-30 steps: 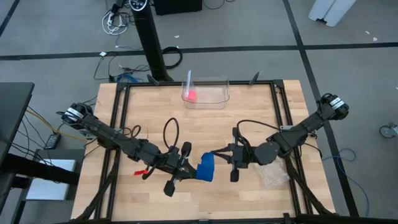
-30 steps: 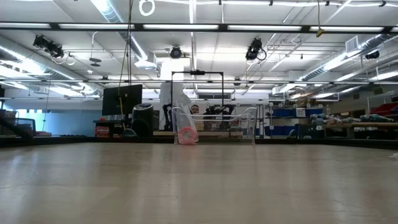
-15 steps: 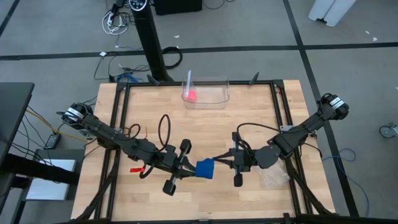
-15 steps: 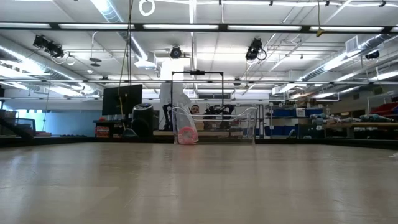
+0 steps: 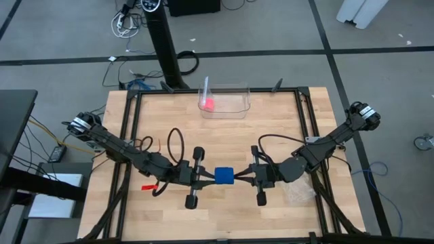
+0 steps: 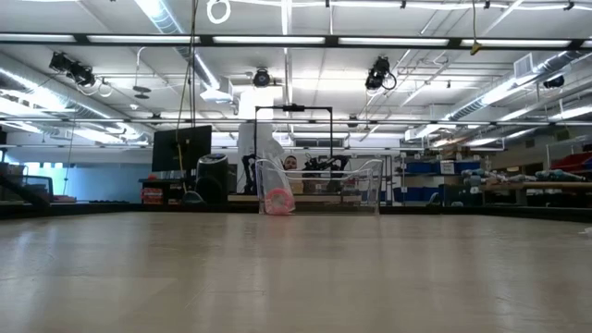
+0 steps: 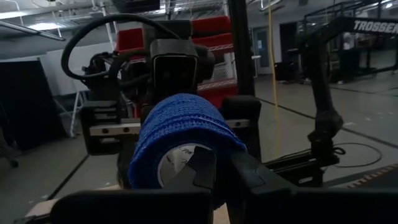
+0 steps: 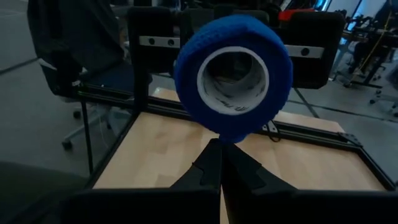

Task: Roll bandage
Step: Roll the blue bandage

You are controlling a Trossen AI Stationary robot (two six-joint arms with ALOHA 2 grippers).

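We hold the bandage (image 5: 224,176) as a finished blue roll above the table's near middle, so little rolling seems left. Our left gripper (image 5: 205,177) and right gripper (image 5: 242,176) pinch its opposite ends, fingers nearly together. Its core axis runs left to right. Farther off stands a clear container (image 5: 225,100).

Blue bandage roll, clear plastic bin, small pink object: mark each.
Blue bandage roll (image 5: 224,176), high view, its fabric side.
Clear plastic bin (image 5: 239,112), high view, its near wall.
Small pink object (image 5: 208,104), high view, its middle.
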